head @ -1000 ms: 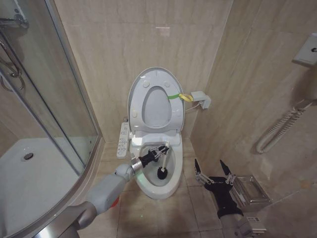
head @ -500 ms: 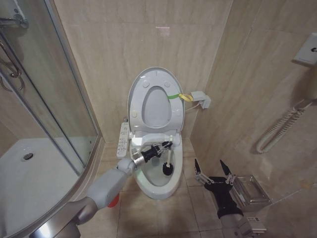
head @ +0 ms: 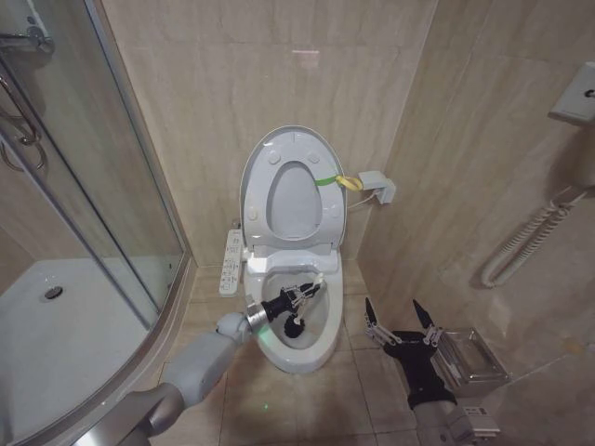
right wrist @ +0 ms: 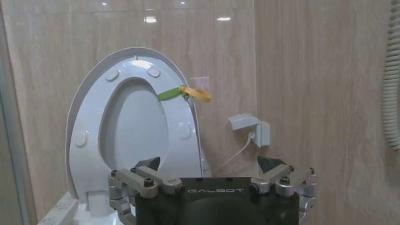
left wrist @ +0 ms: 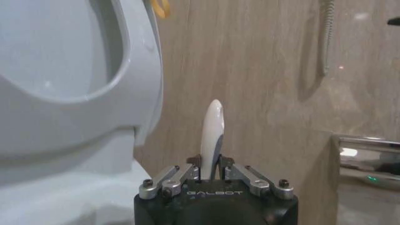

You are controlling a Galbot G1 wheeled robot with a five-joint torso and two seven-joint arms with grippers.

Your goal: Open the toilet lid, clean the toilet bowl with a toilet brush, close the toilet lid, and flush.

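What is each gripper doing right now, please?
Left gripper: shut on the slim white-handled toilet brush.
Right gripper: open, holding nothing.

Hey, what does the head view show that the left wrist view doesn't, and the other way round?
Head view alone: the toilet bowl, the toilet brush with its dark head down inside the bowl, the side button panel, and the right gripper open beside the toilet. Left wrist view alone: a close look at the fingers clamping the white handle. Both: the raised toilet lid, its yellow-green strap, and the left gripper shut on the brush.
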